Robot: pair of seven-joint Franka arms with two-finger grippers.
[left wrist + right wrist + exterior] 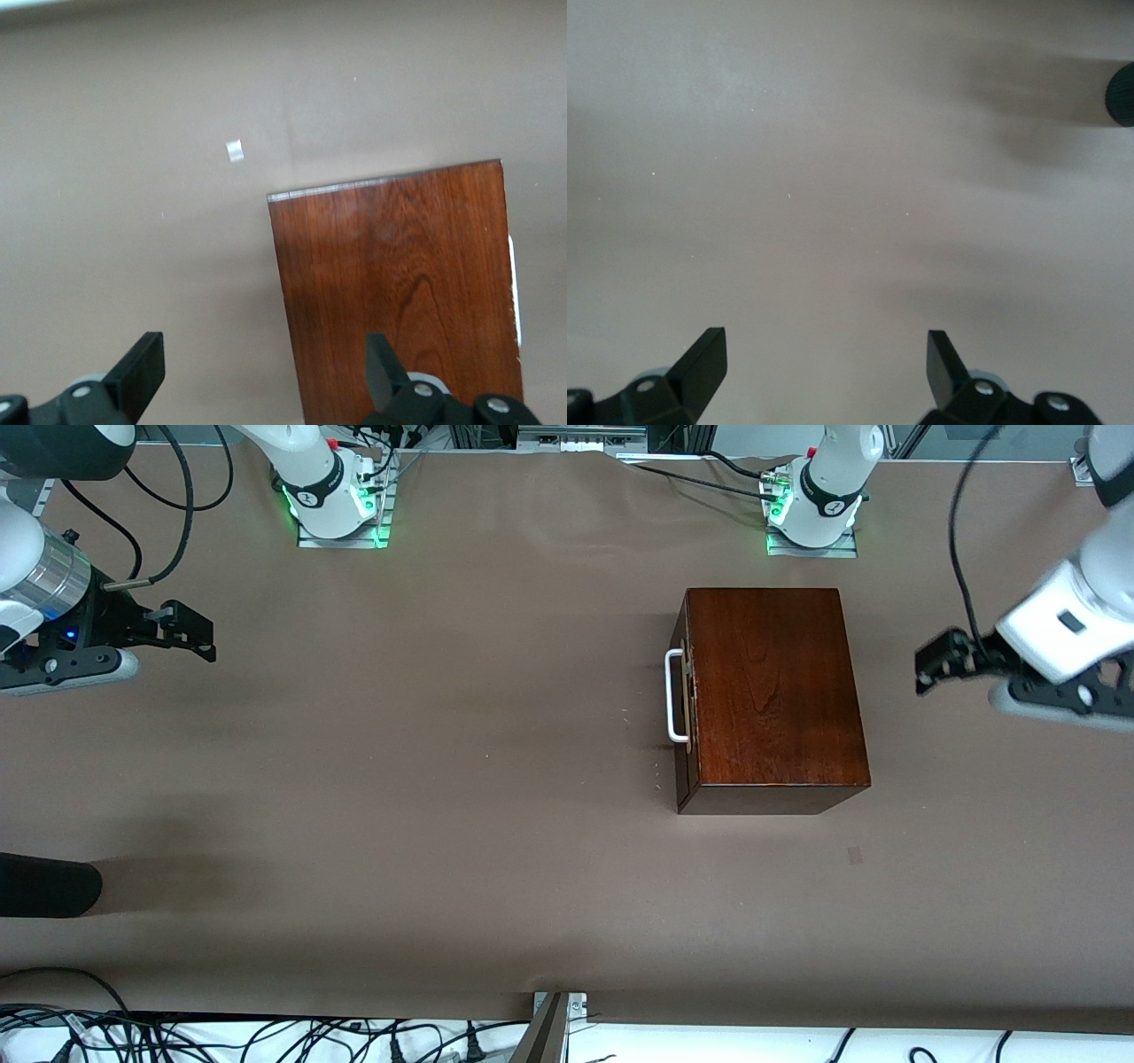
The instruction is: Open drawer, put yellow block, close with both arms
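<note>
Well back from the camera's edge, the wooden box [771,695] is sitting with its drawer [685,700] shut, beside the wide-open jaws of the left gripper [939,664]. Right gripper [190,631] is hovering wide over bare table [399,779]. No yellow block is showing; every step remains.

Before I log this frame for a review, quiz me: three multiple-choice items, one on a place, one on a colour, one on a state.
1. Where does the wooden box stand?
A. toward the left arm's end of the table
B. toward the right arm's end
C. at the front camera's edge

2. What colour is the drawer handle?
A. black
B. yellow
C. white

3. How is the drawer?
A. pulled out
B. closed
C. removed

Answers: 1 A, the box sits near the left arm's base. 2 C, the U-shaped handle shows white. 3 B, its front lies flush with the box.
</note>
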